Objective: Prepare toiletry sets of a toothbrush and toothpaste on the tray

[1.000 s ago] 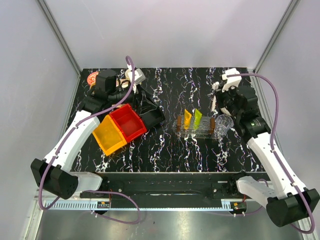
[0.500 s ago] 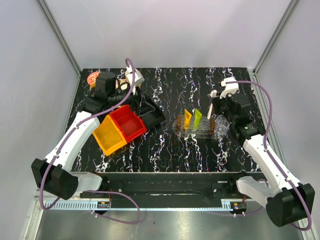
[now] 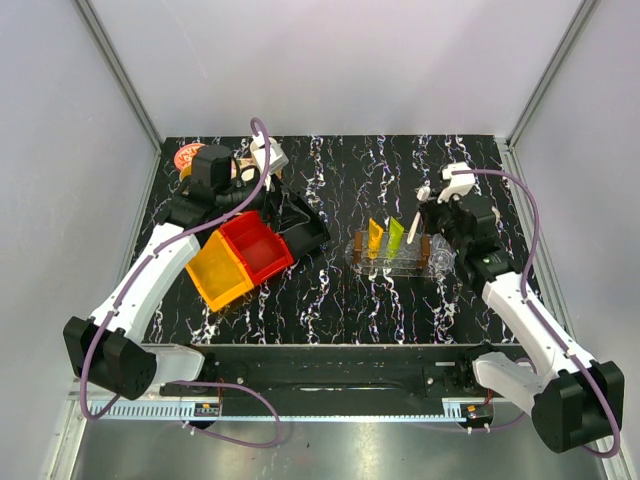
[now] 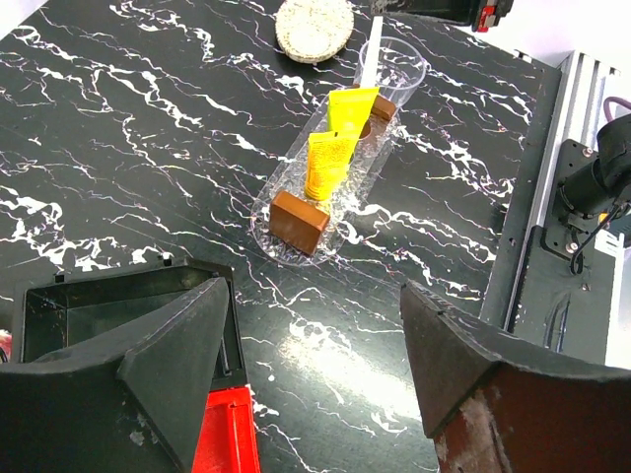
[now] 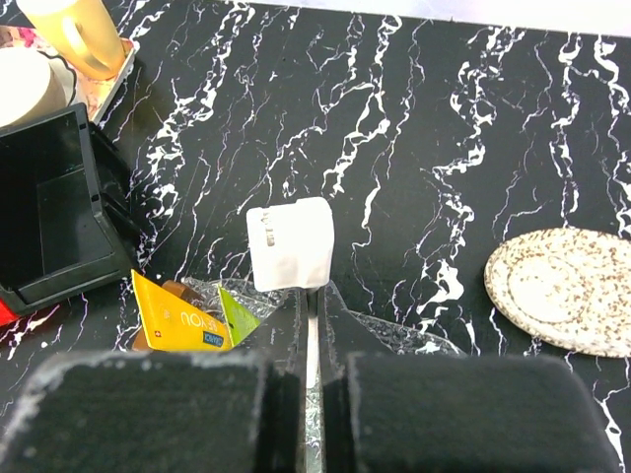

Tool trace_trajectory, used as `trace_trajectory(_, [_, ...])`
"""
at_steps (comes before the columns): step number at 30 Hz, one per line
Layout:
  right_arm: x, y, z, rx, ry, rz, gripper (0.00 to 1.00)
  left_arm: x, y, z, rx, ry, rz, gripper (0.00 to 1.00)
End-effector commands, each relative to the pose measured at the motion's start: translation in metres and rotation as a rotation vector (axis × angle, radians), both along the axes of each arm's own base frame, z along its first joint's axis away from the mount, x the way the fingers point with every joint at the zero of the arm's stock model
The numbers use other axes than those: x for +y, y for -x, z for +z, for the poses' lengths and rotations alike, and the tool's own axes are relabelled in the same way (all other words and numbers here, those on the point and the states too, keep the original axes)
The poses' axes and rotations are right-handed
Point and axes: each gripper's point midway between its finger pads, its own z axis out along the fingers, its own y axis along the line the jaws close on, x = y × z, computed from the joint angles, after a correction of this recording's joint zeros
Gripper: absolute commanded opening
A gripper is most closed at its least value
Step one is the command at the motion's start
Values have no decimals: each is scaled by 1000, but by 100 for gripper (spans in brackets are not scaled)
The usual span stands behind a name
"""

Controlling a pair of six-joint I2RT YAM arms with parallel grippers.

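My right gripper (image 3: 428, 220) (image 5: 311, 307) is shut on the toothbrush (image 3: 424, 193) (image 5: 289, 243), a white stick held upright with its wrapped white head above the jaws. It hangs over the right end of the clear rack (image 3: 391, 255), which stands on the clear oval tray (image 3: 395, 270) (image 4: 268, 205) (image 5: 414, 340). An orange-yellow toothpaste tube (image 3: 375, 237) (image 5: 175, 317) and a lime green one (image 3: 396, 234) (image 5: 237, 313) stand in the rack. My left gripper (image 3: 284, 206) (image 4: 315, 384) is open and empty, high over the black bin (image 3: 303, 228) (image 4: 89, 301).
Red bin (image 3: 256, 245) and orange bin (image 3: 217, 270) sit at the left. A clear cup (image 3: 441, 254) (image 4: 391, 67) stands by the rack's right end. A speckled coaster (image 5: 567, 291) (image 4: 314, 25) lies beyond. A floral tray with cups (image 3: 190, 158) (image 5: 74, 34) is at the far left corner.
My right arm has lowered the toothbrush above the rack's right end. The left arm has barely shifted.
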Motion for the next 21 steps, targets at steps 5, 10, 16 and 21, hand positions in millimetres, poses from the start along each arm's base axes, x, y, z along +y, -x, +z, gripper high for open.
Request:
trace_trajectory(5, [0, -6, 2, -28, -42, -19, 0, 2, -3, 14, -73, 23, 15, 74])
trace_trajectory(10, [-1, -6, -3, -27, -31, -17, 0, 2, -2, 12, -72, 21, 14, 74])
trace_trajectory(16, [-8, -8, -9, -13, -26, -51, 0, 2, -1, 12, -69, 23, 12, 74])
trace_trajectory(21, [-11, -9, -11, -13, -19, -62, 0, 3, 1, 12, -73, 23, 13, 74])
